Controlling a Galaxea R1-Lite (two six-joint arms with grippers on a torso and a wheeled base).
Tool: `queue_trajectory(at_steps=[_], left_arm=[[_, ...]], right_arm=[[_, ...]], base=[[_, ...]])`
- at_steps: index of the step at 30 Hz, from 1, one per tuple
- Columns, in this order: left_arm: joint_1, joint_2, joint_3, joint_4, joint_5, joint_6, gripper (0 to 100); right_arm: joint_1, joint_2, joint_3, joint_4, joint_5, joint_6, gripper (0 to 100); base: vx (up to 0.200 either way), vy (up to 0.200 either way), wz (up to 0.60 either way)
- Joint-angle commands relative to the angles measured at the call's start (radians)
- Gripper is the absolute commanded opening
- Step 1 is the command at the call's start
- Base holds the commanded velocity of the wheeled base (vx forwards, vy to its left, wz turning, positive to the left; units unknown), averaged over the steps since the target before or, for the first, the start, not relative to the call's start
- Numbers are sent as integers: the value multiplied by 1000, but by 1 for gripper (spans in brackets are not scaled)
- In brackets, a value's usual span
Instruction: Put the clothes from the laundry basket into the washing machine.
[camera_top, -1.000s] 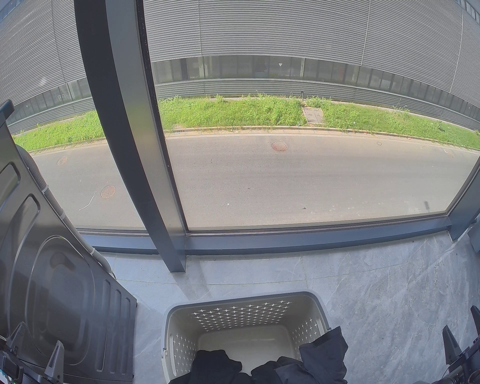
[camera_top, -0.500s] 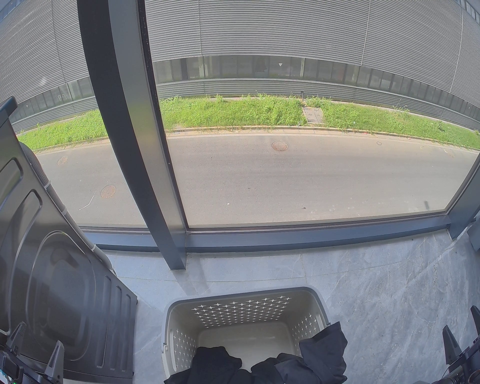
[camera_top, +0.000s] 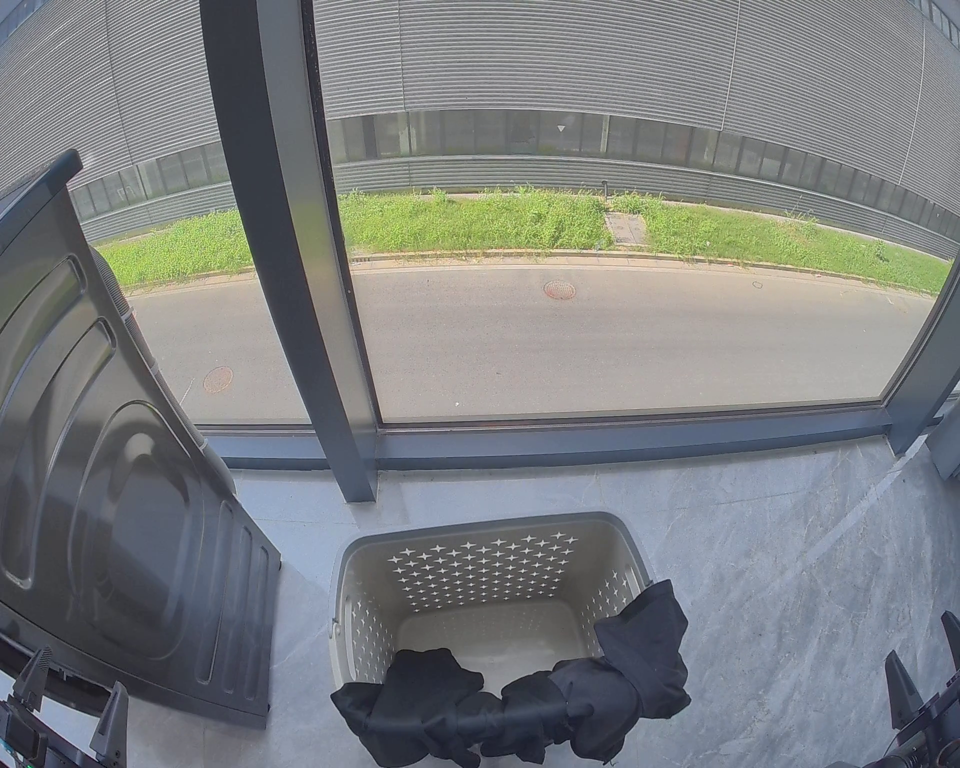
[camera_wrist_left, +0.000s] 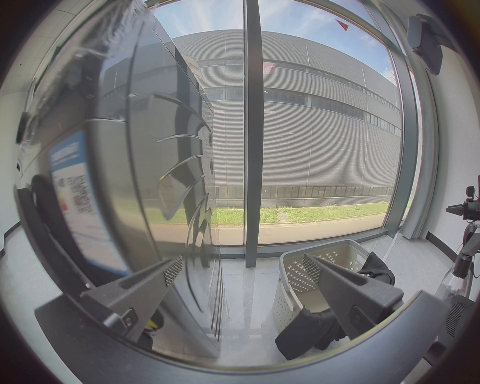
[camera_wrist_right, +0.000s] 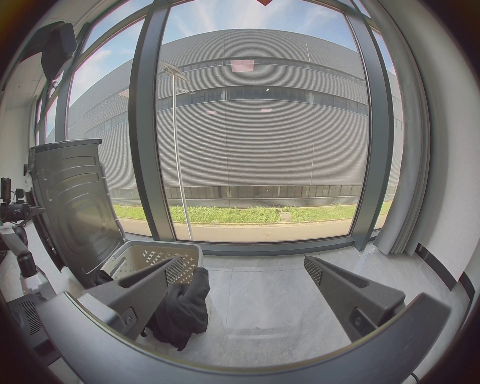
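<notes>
A pale grey laundry basket (camera_top: 480, 575) stands on the floor straight ahead, below the window. Black clothes (camera_top: 520, 705) hang over its near rim and right corner; the basket's bottom looks bare. The dark grey washing machine (camera_top: 110, 500) stands at the left, its ribbed side toward me. My left gripper (camera_top: 75, 685) sits low at the left, open and holding nothing, with the washing machine (camera_wrist_left: 125, 175) close beside it and the basket (camera_wrist_left: 295, 270) beyond. My right gripper (camera_top: 922, 650) sits low at the right, open and holding nothing, with the basket (camera_wrist_right: 145, 255) and clothes (camera_wrist_right: 182, 310) off to one side.
A tall window with a dark pillar (camera_top: 290, 250) and a low sill closes off the far side. Grey marble floor (camera_top: 790, 570) lies free to the right of the basket. A pale curtain (camera_wrist_right: 415, 175) hangs by the right wall.
The whole head picture has shifted: basket and washing machine now sit higher in it and more of the draped clothes shows. Both grippers stay at the same spots.
</notes>
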Motion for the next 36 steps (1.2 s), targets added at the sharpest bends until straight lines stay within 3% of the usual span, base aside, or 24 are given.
queue_trajectory(at_steps=[1,28,36], left_arm=[[0,-17,15,0,0,1,100],[0,-17,15,0,0,1,100],[0,-17,15,0,0,1,100]], right_arm=[[1,-16,18,0,2,0,100],[1,-16,18,0,1,0,100],[1,-16,18,0,1,0,100]], base=[[-200,0,0],[-200,0,0],[0,0,0]])
